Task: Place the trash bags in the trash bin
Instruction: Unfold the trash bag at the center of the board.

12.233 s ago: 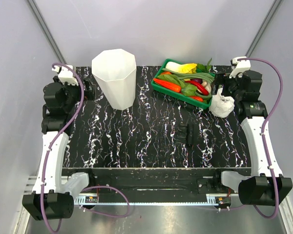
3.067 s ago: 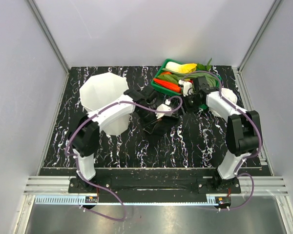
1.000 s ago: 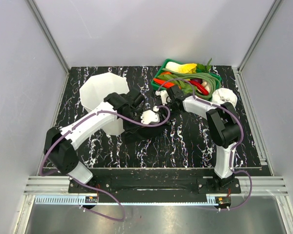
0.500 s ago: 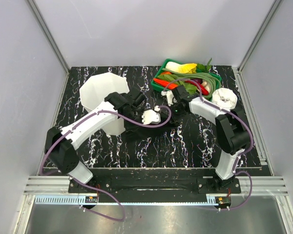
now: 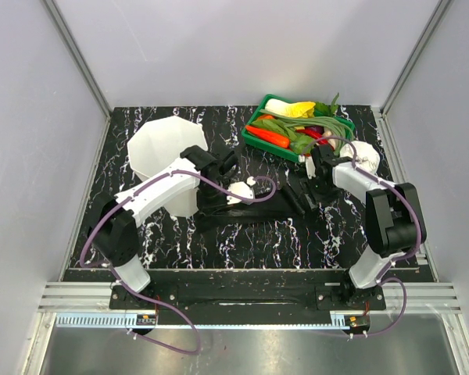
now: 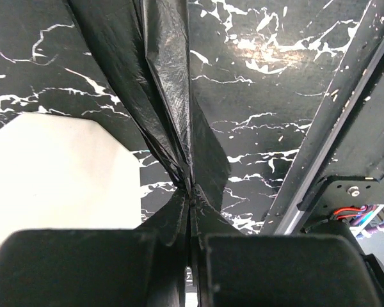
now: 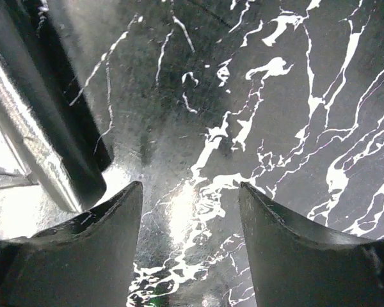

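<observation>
L end effector (image 6: 191, 238) low, pinching trash bags (image 6: 168, 96)

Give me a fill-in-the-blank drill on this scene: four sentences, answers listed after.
1. The left tool is ___ on the trash bag.
2. The right tool is ___, only the table showing in its gap.
3. The vegetables lie in a shallow ___ tray.
4. The trash bin stands on the ___ arm's side of the table.
Missing words: shut; open; green; left.
</observation>
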Robot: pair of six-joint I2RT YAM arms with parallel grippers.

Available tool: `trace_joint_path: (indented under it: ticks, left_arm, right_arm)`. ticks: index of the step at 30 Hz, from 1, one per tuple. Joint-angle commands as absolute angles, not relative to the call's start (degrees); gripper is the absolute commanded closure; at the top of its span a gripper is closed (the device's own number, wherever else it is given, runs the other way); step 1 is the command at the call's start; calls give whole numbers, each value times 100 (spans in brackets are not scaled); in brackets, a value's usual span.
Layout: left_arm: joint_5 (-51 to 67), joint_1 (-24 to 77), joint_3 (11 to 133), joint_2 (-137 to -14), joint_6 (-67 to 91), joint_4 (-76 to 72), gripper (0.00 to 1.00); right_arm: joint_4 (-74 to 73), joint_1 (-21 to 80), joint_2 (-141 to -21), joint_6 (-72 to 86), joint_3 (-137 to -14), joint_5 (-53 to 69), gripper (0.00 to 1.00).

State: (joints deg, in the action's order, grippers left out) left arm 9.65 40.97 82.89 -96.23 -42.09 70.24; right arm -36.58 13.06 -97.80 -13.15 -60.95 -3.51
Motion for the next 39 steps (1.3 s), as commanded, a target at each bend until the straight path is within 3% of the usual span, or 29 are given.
trace_joint_path:
  ticks: [1,12,23,28,34,39]
  left_arm:
    - [809,4087,8411,-9712,-4280,7365,100]
    - [580,4096,8025,-9457,-4307,7295,100]
    - [650,4087,7981,-9431,-4280,7233,100]
    - [580,4096,7910,-9238,-4377,7242,100]
    - [536,4043,7656,-8825,-4623,7400,100]
    - [501,4008,7419,-8368,-4860,7716,100]
  right_arm:
    - [-3700,1397,-9246,-1371,-6196,-326,31]
    - [-3525,1695,-9193,-1178,-6636,852,28]
    - [-2997,2311,-10230,-967,-6873,782,28]
    - [-2795,2391,-10529,-1010,-6759,116,29]
    - [-2768,2373,-10205,-1142,-6496,-439,32]
    - [-2918,2241,-9827,-1143,-6328,-554,41]
